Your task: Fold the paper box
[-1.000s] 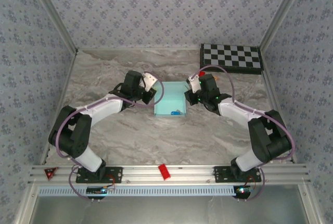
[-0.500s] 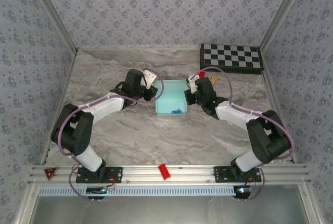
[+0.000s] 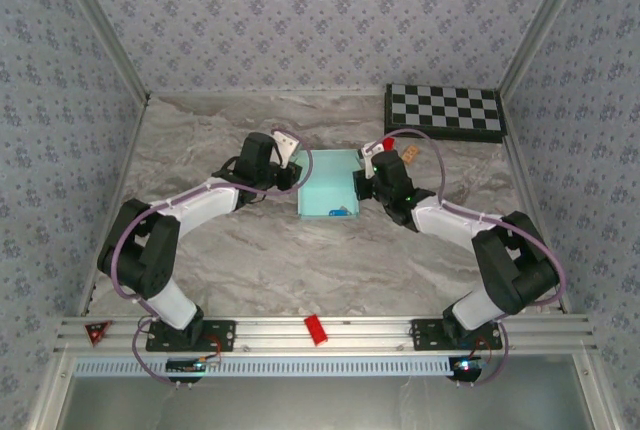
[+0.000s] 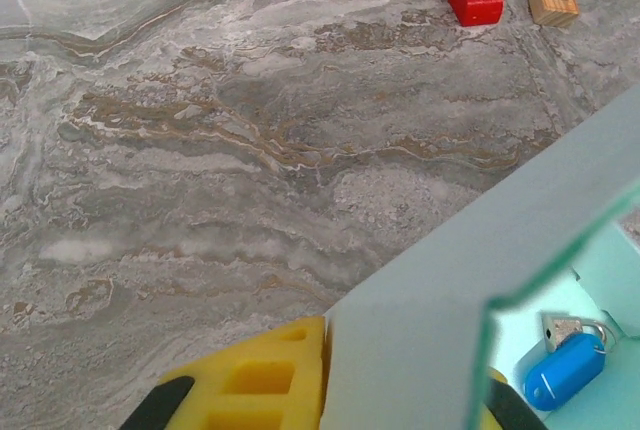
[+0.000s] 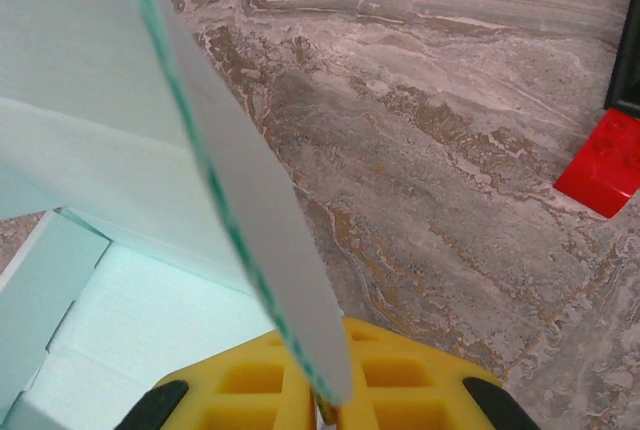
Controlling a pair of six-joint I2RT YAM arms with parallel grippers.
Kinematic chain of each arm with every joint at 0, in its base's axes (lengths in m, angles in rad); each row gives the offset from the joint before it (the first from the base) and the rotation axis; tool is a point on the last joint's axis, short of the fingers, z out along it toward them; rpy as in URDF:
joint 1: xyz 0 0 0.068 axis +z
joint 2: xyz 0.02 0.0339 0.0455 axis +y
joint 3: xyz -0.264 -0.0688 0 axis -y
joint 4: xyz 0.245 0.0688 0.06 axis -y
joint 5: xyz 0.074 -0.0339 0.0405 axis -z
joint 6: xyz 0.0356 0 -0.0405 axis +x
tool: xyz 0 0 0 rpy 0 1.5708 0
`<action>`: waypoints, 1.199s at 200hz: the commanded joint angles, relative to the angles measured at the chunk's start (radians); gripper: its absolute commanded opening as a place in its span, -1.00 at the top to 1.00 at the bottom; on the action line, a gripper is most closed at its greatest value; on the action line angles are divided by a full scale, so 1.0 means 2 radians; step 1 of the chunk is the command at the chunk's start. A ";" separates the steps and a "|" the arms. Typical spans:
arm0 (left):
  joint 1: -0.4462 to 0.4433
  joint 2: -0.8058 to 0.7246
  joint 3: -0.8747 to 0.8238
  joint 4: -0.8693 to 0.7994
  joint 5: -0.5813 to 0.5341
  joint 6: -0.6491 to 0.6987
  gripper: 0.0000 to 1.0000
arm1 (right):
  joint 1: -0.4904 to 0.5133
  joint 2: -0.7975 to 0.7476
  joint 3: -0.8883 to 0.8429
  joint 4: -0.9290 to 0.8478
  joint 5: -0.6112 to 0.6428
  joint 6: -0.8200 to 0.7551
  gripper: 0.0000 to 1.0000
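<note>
**Booth:** Where's the box?

**Me:** Mid-table, between my two arms. The box (image 3: 330, 186) sits flat on the table (image 3: 250, 250), well clear of the checkerboard (image 3: 445, 112) at the far right.

**Booth:** And your grip?

**Me:** Both sides are clamped. My left gripper (image 3: 293, 173) is pinched on the left wall, with the card running between the yellow pads (image 4: 262, 378) in my left wrist view. My right gripper (image 3: 363, 183) is pinched on the right wall, and that wall's thin edge drops straight into its pads (image 5: 400, 375).

**Booth:** What's the step?

**Me:** Standing the side walls up, I reckon. To do it well I'd work both sides together so the base doesn't skid left or right. I'd bend along the creases rather than mid-panel, because thin card like this will likely buckle. A light pinch should do, and I wouldn't lift, since the base wants to stay on the table.

**Booth:** Anything in the way?

**Me:** There's a blue tag (image 4: 565, 372) inside at the near end. I'd mind it if a near flap comes in.

**Booth:** Which way does the box point?

**Me:** The mouth is open upward. From above it looks nearly square, but I'd judge the long axis runs near to far, with my walls on the long sides.
</note>
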 commanded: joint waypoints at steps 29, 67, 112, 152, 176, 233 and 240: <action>0.004 0.012 0.021 0.013 -0.033 -0.057 0.86 | 0.010 -0.001 -0.010 0.041 0.061 0.051 0.77; 0.001 0.016 0.022 0.027 -0.054 -0.068 0.84 | 0.019 0.010 -0.007 0.058 0.081 0.063 0.78; -0.001 0.021 0.022 0.044 -0.070 -0.073 0.81 | 0.022 0.035 -0.007 0.095 0.100 0.072 0.81; 0.000 0.028 0.020 0.061 -0.080 -0.080 0.80 | 0.020 0.060 0.013 0.105 0.100 0.067 0.82; -0.002 0.031 0.019 0.077 -0.087 -0.083 0.77 | 0.020 0.072 0.018 0.114 0.106 0.068 0.84; -0.001 0.052 0.020 0.114 -0.100 -0.104 0.76 | 0.021 0.101 0.024 0.157 0.122 0.080 0.85; -0.001 0.054 0.021 0.117 -0.101 -0.108 0.76 | 0.022 0.105 0.025 0.161 0.125 0.081 0.85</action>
